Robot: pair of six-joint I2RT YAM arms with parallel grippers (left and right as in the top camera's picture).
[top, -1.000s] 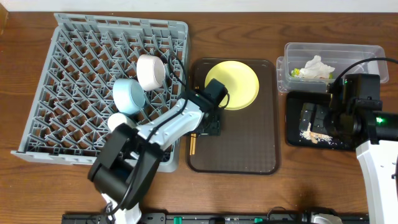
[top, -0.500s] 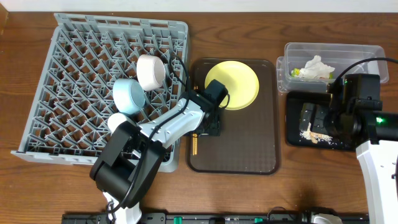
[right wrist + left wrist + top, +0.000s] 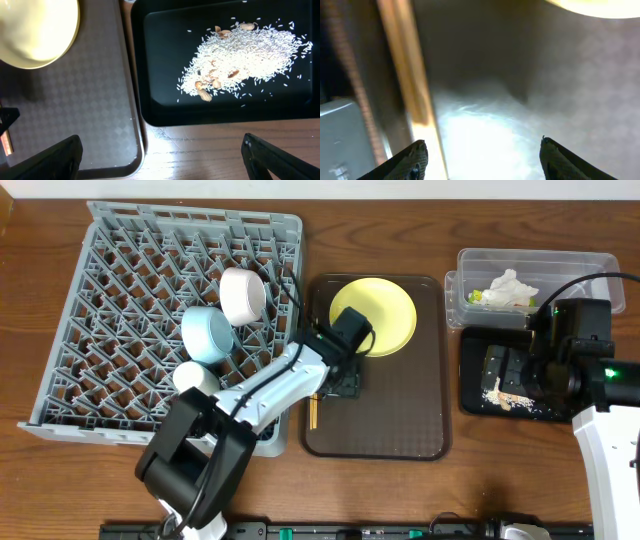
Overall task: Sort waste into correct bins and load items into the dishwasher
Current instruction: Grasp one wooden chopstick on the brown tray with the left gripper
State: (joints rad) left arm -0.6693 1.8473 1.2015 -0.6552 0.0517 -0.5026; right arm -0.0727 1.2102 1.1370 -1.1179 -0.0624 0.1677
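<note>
The step in hand looks like picking up the chopsticks [image 3: 313, 413], which lie flat at the left edge of the brown serving tray [image 3: 400, 415], near ends poking out from under the left arm [image 3: 270, 385]. The left jaws are spread open, holding nothing. In the wrist view one wooden stick [image 3: 402, 65] runs just inside the fingertip [image 3: 414, 161] on that view's left, off the middle of the gap. The next move probably calls for shifting left to centre over the sticks, dropping to the tray floor and closing on both, then carrying them to the dish rack [image 3: 195, 215].

The rack holds the white bowl [image 3: 242, 295], the blue bowl [image 3: 207, 333] and the small cup [image 3: 190, 376]. The yellow-green plate [image 3: 373, 315] sits at the far end of the brown tray, not yet loaded. On the worktop's right, the clear tub [image 3: 590, 258] holds the paper wrapper [image 3: 510, 288] and the black tray [image 3: 473, 405] holds the crumbs [image 3: 240, 50]. The right jaws hang open and empty over that tray
</note>
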